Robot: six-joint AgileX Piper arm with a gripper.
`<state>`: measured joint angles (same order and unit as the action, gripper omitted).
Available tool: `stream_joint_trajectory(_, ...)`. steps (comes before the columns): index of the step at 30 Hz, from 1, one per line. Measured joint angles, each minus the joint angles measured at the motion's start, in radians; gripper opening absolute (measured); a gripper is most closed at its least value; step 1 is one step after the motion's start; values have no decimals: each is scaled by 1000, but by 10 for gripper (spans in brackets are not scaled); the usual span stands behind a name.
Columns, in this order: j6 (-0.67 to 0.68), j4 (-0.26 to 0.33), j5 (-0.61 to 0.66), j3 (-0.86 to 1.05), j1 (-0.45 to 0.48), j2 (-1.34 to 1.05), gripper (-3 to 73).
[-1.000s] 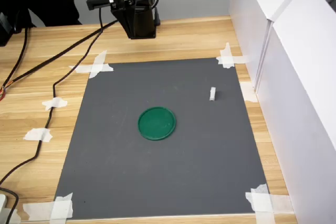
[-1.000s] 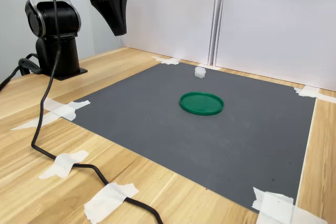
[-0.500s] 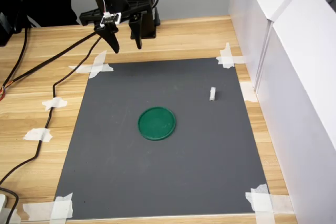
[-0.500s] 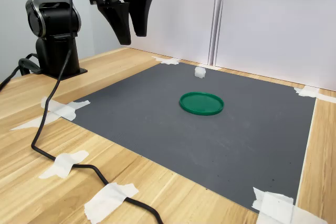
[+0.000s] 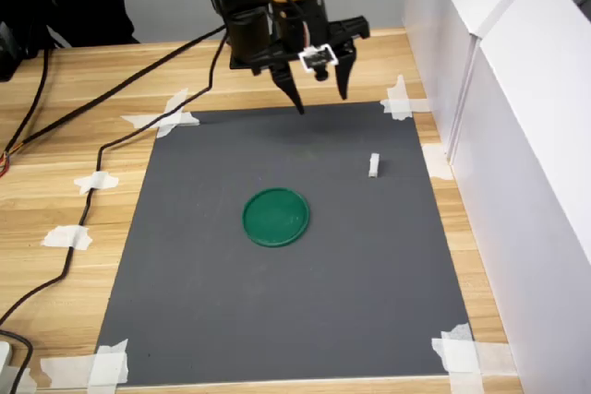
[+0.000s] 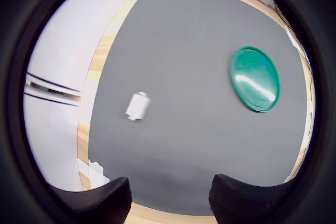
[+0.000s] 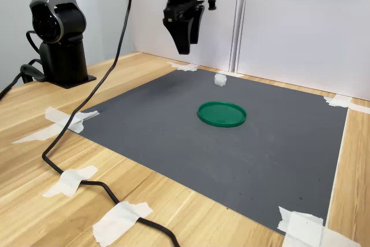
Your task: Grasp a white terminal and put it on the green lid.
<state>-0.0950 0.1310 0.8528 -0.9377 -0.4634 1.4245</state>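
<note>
The arm reaches forward, its gripper pointing down with jaws spread and empty.

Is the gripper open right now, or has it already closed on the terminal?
Open and empty: the gripper shows a clear gap between its fingers, hanging above the mat while the white terminal sits apart.

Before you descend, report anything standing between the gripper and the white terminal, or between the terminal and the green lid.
Nothing visible does. The open gripper hangs above bare gray mat, apart from the white terminal. Only bare mat separates the terminal from the green lid.
</note>
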Motion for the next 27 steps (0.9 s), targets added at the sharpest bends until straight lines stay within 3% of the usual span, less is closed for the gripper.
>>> stream_joint_trajectory(4,-28,13,-51,-6,-69,73,631)
stream_joint_trajectory(10,-95,15,-92,-88,-86,153,631)
stream_joint_trajectory(18,-121,13,-49,-234,-86,270,631)
stream_joint_trajectory(27,-160,8,-15,-250,-86,343,631)
